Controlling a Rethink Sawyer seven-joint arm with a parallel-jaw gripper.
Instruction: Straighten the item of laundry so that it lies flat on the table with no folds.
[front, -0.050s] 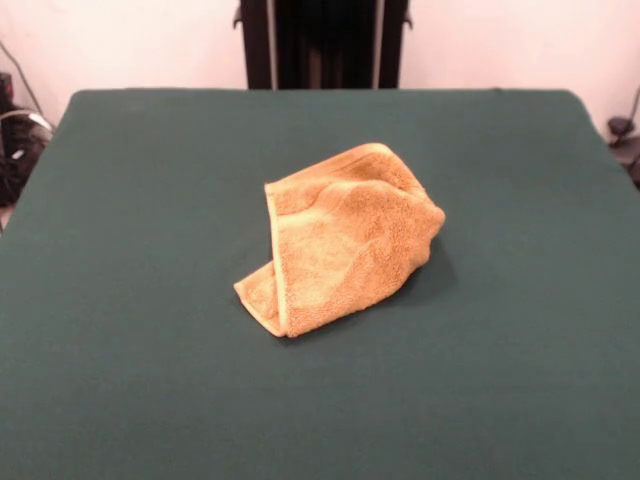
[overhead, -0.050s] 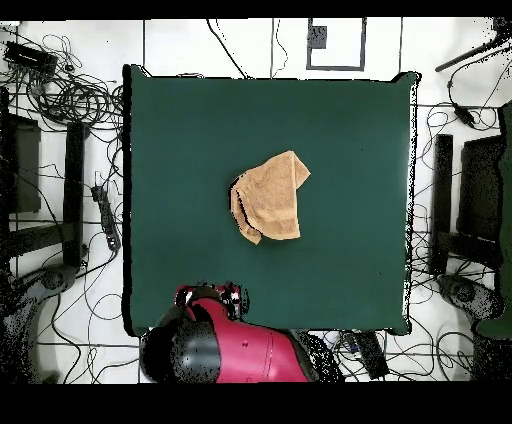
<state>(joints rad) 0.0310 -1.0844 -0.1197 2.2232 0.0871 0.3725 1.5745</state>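
Where the camera faces across the table, we see a small orange-tan terry hand towel (front, -0.050s: 340, 245) lying crumpled near the middle of a large rectangular table covered in plain dark green cloth (front, -0.050s: 120, 300). The towel is folded over on itself into a rough, humped wedge rather than spread flat. A hemmed edge runs down its left side, from the upper left corner to a lower corner that juts toward the near side, and a second layer peeks out beneath that corner. The right side bulges up in a rounded fold and casts a shadow on the cloth beside it. A dark upright frame (front, -0.050s: 322, 40) stands beyond the table's far edge. We see no arm in this view.

Looking straight down, we find the towel (overhead, -0.050s: 271, 197) again close to the table's (overhead, -0.050s: 350, 130) centre, well apart from every edge, bunched into an uneven shape with one corner pointing to the upper right and overlapping layers on its left. The red and black robot arm (overhead, -0.050s: 225, 340) sits drawn back at the bottom edge of the table, well apart from the towel. Its gripper (overhead, -0.050s: 232, 293) is hard to make out there, so we cannot tell whether the claw is spread or closed. Cables (overhead, -0.050s: 70, 90) lie across the floor around the table.
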